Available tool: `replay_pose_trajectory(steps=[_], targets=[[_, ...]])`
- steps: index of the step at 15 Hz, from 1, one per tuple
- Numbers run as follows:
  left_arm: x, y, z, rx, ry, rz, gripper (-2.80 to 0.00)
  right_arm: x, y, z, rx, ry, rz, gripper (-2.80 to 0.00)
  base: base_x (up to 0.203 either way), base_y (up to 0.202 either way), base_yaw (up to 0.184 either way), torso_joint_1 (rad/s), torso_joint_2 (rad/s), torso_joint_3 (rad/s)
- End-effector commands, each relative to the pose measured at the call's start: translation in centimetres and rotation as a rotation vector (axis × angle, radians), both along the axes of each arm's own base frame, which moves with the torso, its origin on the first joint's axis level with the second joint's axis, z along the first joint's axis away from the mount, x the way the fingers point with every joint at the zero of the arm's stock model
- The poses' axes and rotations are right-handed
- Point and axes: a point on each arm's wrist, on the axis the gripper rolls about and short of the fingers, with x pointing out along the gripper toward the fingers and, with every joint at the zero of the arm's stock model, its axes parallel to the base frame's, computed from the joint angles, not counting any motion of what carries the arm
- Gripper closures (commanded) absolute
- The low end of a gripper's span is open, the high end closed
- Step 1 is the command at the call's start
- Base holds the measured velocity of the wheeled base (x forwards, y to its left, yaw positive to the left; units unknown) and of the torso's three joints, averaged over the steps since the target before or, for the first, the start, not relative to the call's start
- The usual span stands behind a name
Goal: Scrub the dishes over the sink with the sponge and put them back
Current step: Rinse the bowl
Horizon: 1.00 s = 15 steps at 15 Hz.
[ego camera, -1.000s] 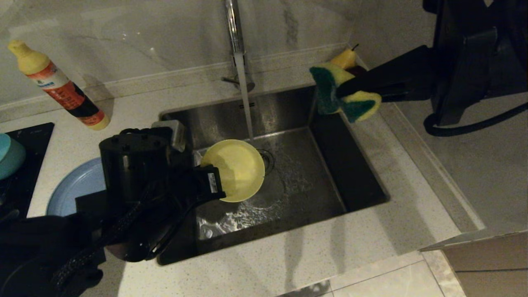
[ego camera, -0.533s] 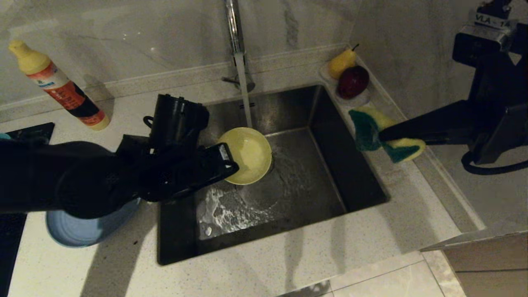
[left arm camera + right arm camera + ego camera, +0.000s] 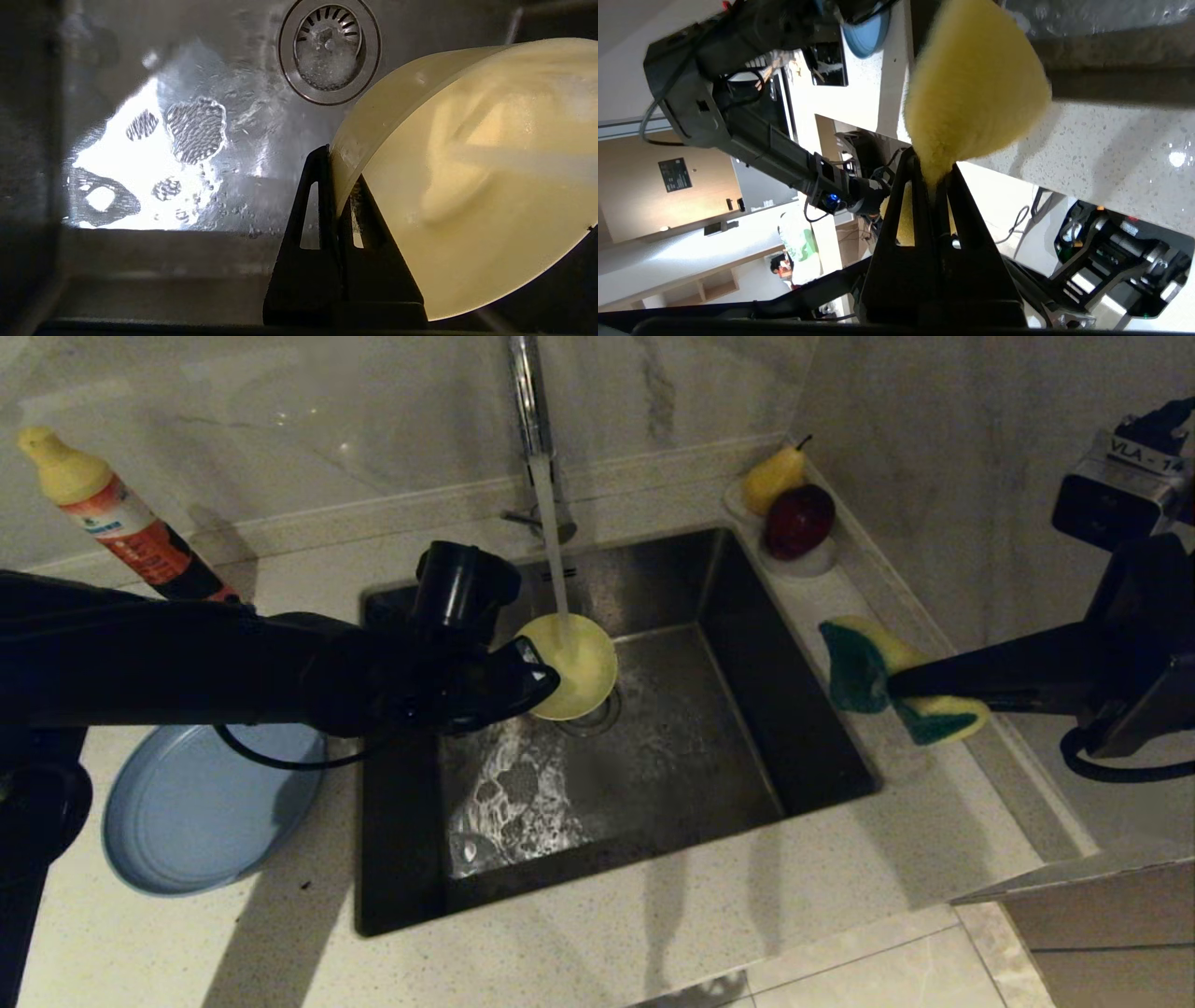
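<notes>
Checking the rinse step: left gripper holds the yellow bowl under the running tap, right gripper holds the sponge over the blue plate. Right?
One thing is off. The right gripper holds the sponge over the counter right of the sink, not over the blue plate, as the head view shows. The left gripper does hold the yellow bowl under the tap.

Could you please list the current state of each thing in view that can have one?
Tap: running, stream landing in the yellow bowl.
Yellow bowl: tilted over the sink, rim pinched by the left pincer.
Sponge: squeezed in the right pincer, above the counter right of the sink.
Sink: wet, foamy water on its floor.
Blue plate: lying flat on the counter, left of the sink.
</notes>
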Motion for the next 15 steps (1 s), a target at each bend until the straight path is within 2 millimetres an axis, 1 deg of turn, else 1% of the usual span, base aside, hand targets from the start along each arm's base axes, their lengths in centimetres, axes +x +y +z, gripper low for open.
replay_pose_trajectory(steps=[1, 5, 8, 13, 15], targets=[[0.6, 0.1, -0.5, -0.006, 0.011, 0.004, 0.0, 0.1, 0.0, -0.3, -0.003, 0.017, 0.0, 0.0, 0.0, 0.0, 0.0, 0.0, 0.0, 0.0], [0.3, 0.2, -1.0, -0.021, 0.071, 0.015, 0.0, -0.1, 0.0, -0.7, -0.008, 0.028, 0.002, 0.0, 0.0, 0.0, 0.0, 0.0, 0.0, 0.0], [-0.6, 0.5, -1.0, -0.062, 0.146, -0.038, 0.0, -0.2, -0.1, -1.0, -0.012, 0.034, 0.002, 0.0, 0.0, 0.0, 0.0, 0.0, 0.0, 0.0], [-0.7, 0.6, -0.7, -0.065, 0.148, -0.037, 0.0, -0.2, -0.2, -1.0, -0.012, 0.034, 0.001, 0.0, 0.0, 0.0, 0.0, 0.0, 0.0, 0.0], [-0.7, 0.9, -0.7, -0.057, 0.144, -0.024, 0.0, -0.2, -0.1, -1.0, -0.013, 0.037, 0.001, 0.0, 0.0, 0.0, 0.0, 0.0, 0.0, 0.0]])
